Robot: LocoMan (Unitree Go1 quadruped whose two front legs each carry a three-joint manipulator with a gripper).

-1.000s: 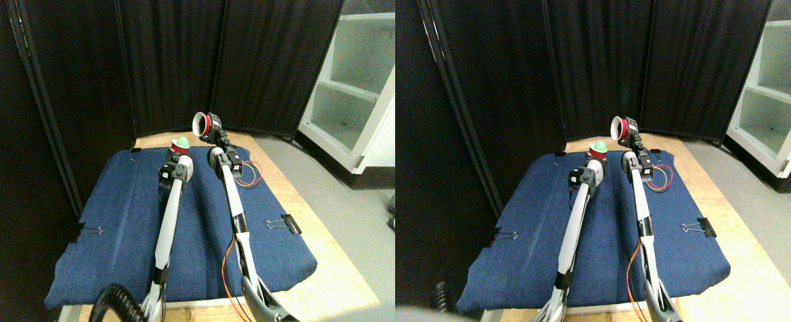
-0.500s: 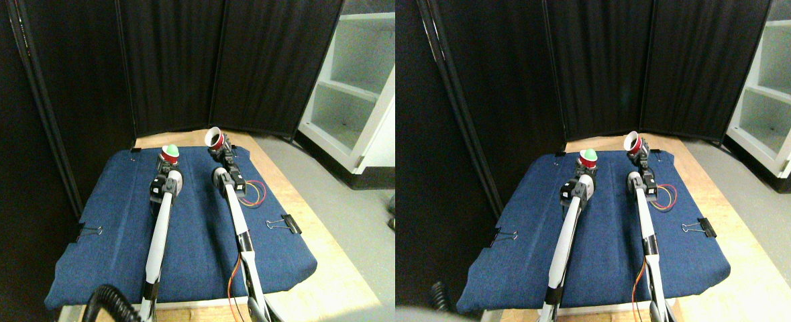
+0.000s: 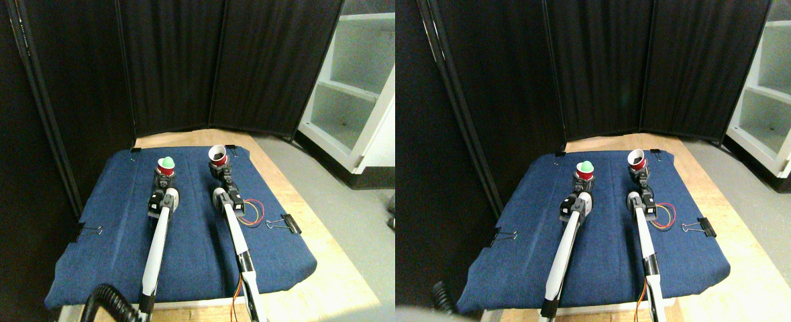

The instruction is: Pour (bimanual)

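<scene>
I'm looking down at the black curtain panels (image 3: 227, 60) closing off the back, with a white shelf unit (image 3: 358, 87) off to the right on the grey floor (image 3: 341, 208). In front of them sits the wooden table (image 3: 314, 235), most of it covered by the blue cloth (image 3: 194, 235), which is pinned at its edges by black binder clips, one on the right (image 3: 286, 223) and one on the left (image 3: 86, 230). My two pale arms run up from the bottom edge side by side across that cloth. On my left arm, the left gripper (image 3: 165, 176) sits right at the base of the cup with the green ball (image 3: 166, 166), a red cup standing upright low over the cloth, the green ball poking out of its top. On my right arm, the right gripper (image 3: 221, 169) is just under the empty red cup (image 3: 217, 155), which leans a little, its dark mouth showing towards me. Both cups are near the far end of the cloth, apart from each other, left one slightly nearer me. The jaws are too small here for me to tell how far either is open. A loop of red and orange wire (image 3: 251, 211) lies on the cloth beside the right arm.
</scene>
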